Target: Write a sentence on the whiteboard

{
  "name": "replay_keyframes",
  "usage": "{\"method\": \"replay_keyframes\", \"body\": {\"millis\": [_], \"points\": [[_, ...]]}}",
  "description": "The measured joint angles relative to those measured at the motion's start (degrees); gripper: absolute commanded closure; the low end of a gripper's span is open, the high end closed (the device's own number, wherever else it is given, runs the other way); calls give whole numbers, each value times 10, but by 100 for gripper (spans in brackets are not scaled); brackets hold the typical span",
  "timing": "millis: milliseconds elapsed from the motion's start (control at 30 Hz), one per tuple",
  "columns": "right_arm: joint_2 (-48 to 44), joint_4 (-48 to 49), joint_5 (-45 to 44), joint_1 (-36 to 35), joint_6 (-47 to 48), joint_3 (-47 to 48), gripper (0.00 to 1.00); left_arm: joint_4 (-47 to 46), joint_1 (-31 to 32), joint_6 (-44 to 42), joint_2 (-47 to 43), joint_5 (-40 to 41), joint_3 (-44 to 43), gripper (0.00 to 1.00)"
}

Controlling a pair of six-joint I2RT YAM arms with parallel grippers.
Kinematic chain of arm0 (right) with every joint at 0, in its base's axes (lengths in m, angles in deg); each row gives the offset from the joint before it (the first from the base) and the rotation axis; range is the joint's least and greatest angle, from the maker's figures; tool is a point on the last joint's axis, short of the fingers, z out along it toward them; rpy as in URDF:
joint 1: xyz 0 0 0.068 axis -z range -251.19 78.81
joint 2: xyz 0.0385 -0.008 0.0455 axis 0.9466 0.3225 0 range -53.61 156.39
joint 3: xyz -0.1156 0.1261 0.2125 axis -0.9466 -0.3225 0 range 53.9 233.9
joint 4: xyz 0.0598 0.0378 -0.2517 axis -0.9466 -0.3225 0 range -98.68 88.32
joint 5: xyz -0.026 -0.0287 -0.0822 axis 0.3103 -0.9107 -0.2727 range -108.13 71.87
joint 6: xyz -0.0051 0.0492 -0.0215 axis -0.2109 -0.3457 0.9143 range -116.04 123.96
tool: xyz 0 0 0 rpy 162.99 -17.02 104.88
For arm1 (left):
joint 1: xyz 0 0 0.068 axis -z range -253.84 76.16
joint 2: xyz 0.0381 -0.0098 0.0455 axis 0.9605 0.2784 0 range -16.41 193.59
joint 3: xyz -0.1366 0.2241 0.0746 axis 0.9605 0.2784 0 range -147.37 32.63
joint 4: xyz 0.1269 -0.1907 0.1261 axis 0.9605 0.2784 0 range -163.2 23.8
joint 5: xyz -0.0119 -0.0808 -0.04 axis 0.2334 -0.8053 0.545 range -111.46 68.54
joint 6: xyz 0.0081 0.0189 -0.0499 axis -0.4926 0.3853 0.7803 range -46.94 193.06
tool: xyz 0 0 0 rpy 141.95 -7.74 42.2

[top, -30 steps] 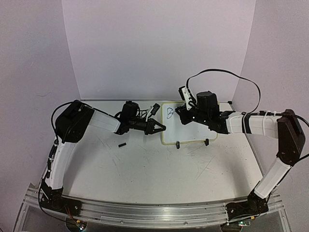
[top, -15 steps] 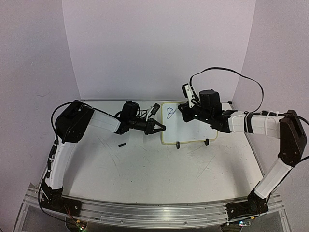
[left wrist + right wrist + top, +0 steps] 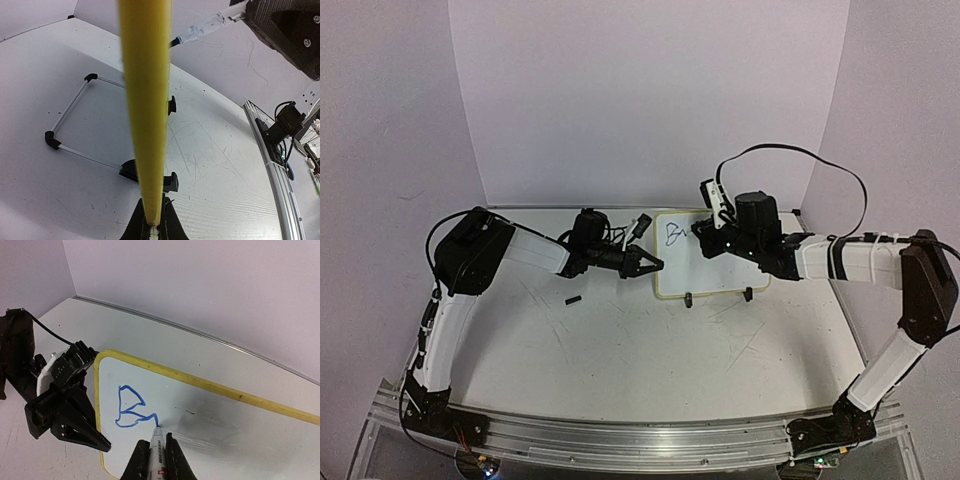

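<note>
The whiteboard [image 3: 725,275], white with a yellow rim, lies at the back middle of the table. My left gripper [image 3: 655,265] is shut on its left edge; in the left wrist view the yellow rim [image 3: 147,100] runs up from between the closed fingers of the left gripper [image 3: 154,225]. My right gripper [image 3: 705,238] is shut on a white marker [image 3: 158,444], tip down on the board [image 3: 235,425]. A blue "B" with a short tail [image 3: 129,407] is drawn near the board's left end, ending at the tip. The left gripper [image 3: 75,425] shows beside it.
A small black cap [image 3: 573,298] lies on the table left of the board. Two black clip feet [image 3: 689,298] [image 3: 747,294] sit on the board's near edge. A thin wire frame with black corners [image 3: 70,107] lies by the board. Purple backdrop walls enclose the back and sides.
My right gripper has shifted a little to the right with the marker, and the blue stroke has grown a tail after the "B". The left gripper has not moved.
</note>
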Motion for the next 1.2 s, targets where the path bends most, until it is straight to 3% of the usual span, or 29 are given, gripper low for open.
{"method": "replay_keyframes", "body": {"millis": [1200], "points": [[-3,1,7,2,-32,-23,100,14,0,-8,0,-1,-6,100]]}}
